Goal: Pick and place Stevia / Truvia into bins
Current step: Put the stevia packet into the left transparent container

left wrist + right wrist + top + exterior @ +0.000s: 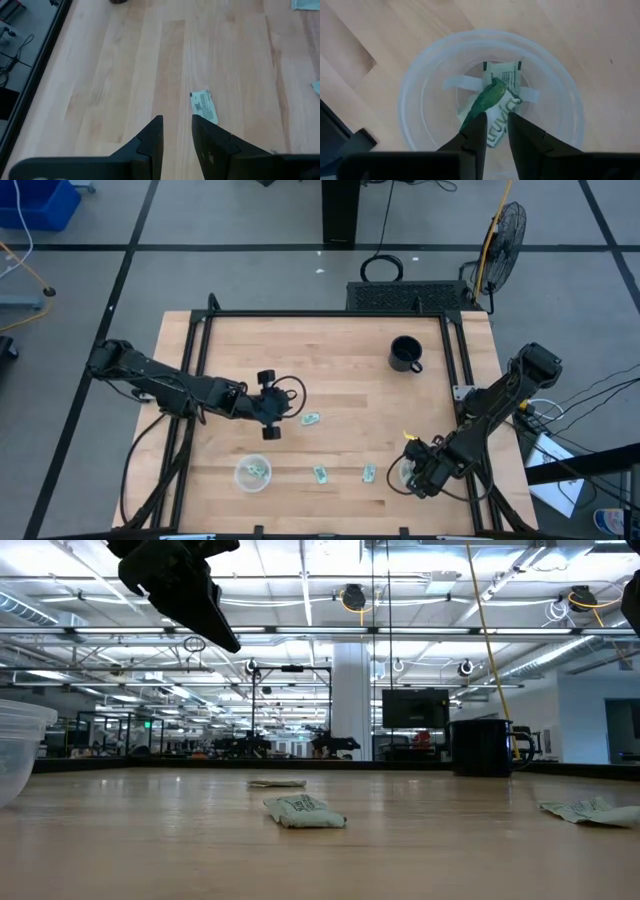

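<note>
My right gripper (pixel 418 472) hangs over the right clear bin (pixel 420 75) at the table's near right, part open and empty above a green and white Truvia packet (pixel 492 100). Another packet (pixel 504 75) lies flat on that bin's bottom. My left gripper (pixel 177 130) is narrowly open and empty above the table's middle left (pixel 270 408), just left of a loose packet (pixel 204 106). Two more packets (pixel 320 474) (pixel 368 472) lie flat near the front edge. The left bin (pixel 252 472) holds packets. My right gripper holds nothing; the crumpled Truvia packet lies in the bin below its two parted fingers. The fingers point down into the bin from above. The packet's green far end overlaps the packet on the bin's bottom; whether it rests on it, I cannot tell.
A black mug (pixel 405 353) stands at the table's far right, also in the low view (pixel 482 747). A black frame rail (pixel 320 315) runs along the table's edges. Bare wood lies between the mug and the loose packets.
</note>
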`<state>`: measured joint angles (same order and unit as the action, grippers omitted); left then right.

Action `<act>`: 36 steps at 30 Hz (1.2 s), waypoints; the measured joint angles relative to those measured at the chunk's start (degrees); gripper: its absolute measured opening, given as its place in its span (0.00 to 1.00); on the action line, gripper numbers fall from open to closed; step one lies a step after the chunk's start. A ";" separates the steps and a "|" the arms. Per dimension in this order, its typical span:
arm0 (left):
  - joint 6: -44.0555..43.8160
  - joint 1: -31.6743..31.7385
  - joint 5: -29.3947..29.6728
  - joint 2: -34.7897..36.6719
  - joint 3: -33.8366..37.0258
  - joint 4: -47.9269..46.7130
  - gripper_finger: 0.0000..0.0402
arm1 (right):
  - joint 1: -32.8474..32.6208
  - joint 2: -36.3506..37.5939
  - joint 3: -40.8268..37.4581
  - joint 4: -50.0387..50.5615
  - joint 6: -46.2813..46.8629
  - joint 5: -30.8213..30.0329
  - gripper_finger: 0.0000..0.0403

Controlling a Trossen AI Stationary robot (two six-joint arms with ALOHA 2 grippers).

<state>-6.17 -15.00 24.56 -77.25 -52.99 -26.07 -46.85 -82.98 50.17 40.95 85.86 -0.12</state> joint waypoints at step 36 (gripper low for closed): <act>5.62 4.40 -15.56 -23.82 0.07 18.81 0.27 | 2.75 18.14 0.00 -6.32 -41.94 -55.15 0.15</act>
<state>-0.55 -10.60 8.99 -101.08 -52.93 -7.26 -44.10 -64.84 50.17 34.63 43.93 -55.27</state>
